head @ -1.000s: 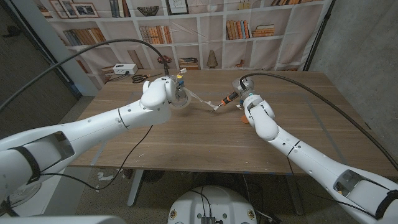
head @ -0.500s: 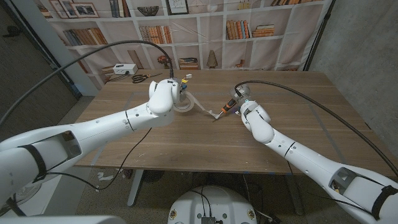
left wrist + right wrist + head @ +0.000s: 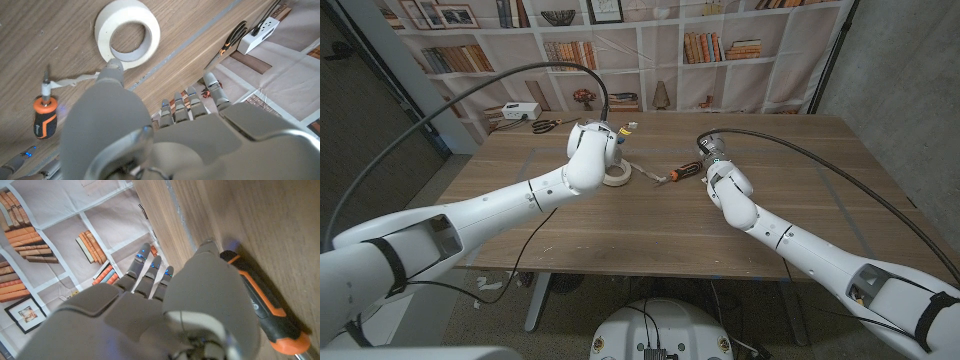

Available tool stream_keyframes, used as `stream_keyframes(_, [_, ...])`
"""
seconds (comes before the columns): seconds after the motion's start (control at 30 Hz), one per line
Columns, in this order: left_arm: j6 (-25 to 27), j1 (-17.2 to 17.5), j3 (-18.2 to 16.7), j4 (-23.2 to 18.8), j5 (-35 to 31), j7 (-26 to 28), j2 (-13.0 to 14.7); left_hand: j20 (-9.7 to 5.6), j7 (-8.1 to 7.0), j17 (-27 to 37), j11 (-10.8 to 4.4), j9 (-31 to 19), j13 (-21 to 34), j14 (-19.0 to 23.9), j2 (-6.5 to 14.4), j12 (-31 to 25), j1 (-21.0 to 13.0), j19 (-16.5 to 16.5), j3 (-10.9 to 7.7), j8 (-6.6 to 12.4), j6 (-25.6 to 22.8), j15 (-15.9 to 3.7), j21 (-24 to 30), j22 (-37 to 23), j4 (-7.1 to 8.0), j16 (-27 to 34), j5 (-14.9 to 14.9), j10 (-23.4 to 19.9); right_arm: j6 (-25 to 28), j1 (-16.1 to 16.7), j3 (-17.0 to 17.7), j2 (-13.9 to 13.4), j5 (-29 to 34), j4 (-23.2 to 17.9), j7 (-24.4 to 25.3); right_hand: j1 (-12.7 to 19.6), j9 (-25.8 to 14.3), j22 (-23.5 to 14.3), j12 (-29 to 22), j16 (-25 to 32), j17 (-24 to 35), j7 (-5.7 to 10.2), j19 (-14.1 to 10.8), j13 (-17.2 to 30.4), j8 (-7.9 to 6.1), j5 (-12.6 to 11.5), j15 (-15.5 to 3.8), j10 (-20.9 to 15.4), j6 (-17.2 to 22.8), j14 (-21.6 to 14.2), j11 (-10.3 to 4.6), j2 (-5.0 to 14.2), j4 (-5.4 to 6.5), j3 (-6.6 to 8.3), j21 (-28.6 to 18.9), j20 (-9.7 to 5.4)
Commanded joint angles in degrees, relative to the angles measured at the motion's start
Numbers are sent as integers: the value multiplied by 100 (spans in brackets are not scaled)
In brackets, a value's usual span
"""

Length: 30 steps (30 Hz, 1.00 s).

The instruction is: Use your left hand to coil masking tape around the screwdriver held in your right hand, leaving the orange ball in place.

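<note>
Wooden table (image 3: 650,215), white bookshelf wall (image 3: 650,50) behind it with books and small items; scissors (image 3: 546,125) and a white box (image 3: 521,111) near the far left edge.

Masking tape roll (image 3: 614,175) lies flat on the table just beside the left hand (image 3: 594,150), on its near-right side. In the left wrist view the roll (image 3: 127,33) sits just past the thumb tip, hole facing up, and a twisted strip of tape (image 3: 75,80) runs from it to the screwdriver's shaft. Left hand (image 3: 145,130): fingers extended and apart, nothing in it; can't tell whether the thumb tip touches the roll.

Screwdriver (image 3: 682,173), orange and black handle, lies low at the table between the two hands. Long axis runs roughly left-right across the table, tip toward the tape roll, handle toward the right hand (image 3: 717,165). In the right wrist view the handle (image 3: 265,310) lies along the wood beside the right hand (image 3: 165,310), thumb against it, other fingers straight and off it. Can't tell if that counts as a grip.

Dark cables arc over both arms.
</note>
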<state>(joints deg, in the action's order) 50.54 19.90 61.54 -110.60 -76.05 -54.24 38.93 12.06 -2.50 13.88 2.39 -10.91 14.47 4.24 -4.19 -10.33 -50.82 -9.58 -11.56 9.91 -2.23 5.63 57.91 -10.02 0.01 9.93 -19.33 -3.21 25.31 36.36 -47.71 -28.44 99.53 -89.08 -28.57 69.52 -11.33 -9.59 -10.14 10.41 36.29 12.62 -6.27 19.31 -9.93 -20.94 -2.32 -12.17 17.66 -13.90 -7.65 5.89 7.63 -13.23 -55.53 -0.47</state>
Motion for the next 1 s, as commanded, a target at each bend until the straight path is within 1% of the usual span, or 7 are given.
stream_keyframes(0.03, [-776,809,-1044,-108,-1002,-109,-280,17,-17,-64,92,9,-48,-301,5,23,63,-118,108,2,261,143,-143,-12,38,31,-103,420,-40,-82,166,-87,476,-300,-988,-62,-4,-12,-5,28,-173,-9,325,-92,-8,-93,-471,606,-526,692,42,16,-105,-38,340,81])
stream_keyframes(0.13, [-807,1126,-1376,-280,-989,288,-313,18,-53,-102,81,15,-84,-395,-20,19,111,-138,183,-7,432,150,-213,-12,68,48,-136,609,32,48,333,-143,421,-487,-843,-43,-5,-11,-41,50,-236,-2,388,-126,-26,-120,-403,688,-665,835,67,59,-149,-12,442,113])
stream_keyframes(0.2, [-788,1367,-1602,-404,-921,696,-338,20,-145,-119,16,17,-108,-396,2,-21,238,-114,248,23,435,74,-246,-14,148,81,-139,620,145,185,462,-188,350,-611,-526,57,-9,-10,-88,112,-280,-2,305,-160,-80,-171,-355,658,-638,825,108,253,-197,114,482,192])
stream_keyframes(0.3, [-800,1741,-1978,-623,-603,1406,-355,15,-278,-150,-83,24,-156,-337,88,-104,516,-42,365,70,391,-58,-303,-18,327,146,-108,533,340,459,805,-175,-152,-832,149,-51,-14,-7,-153,193,-329,-8,110,-206,-144,-197,-329,534,-515,727,203,486,-87,238,506,289])
stream_keyframes(0.47, [-938,2422,-2726,-1036,472,2815,-409,19,-388,-179,-192,33,-208,-285,207,-172,868,-88,492,114,276,-145,-423,-21,539,188,-13,418,641,893,1450,50,-1385,-1188,1312,-487,-23,-8,-209,302,-411,-90,-182,-271,-188,-121,-362,362,-358,492,283,528,172,325,534,359])
stream_keyframes(0.8, [-1848,3329,-4042,-1305,2997,4601,-534,18,-454,-214,-168,43,-252,-424,236,-166,1187,-315,633,88,283,-143,-620,-24,688,145,122,448,-154,1462,2701,299,-5008,-1674,2678,-1485,-30,-16,-198,317,-535,-314,-332,-354,-146,134,-215,309,-395,448,456,489,322,254,675,343])
stream_keyframes(1.0, [-2701,3633,-4641,-1119,4402,5183,-507,17,-563,-257,-108,55,-296,-757,287,-61,1533,-594,781,-13,739,-16,-882,-31,804,78,301,857,-1026,1590,3080,264,-7025,-1548,3033,-2313,-17,-10,-82,151,-761,-446,47,-458,-71,381,13,639,-667,771,566,393,256,151,1043,448])
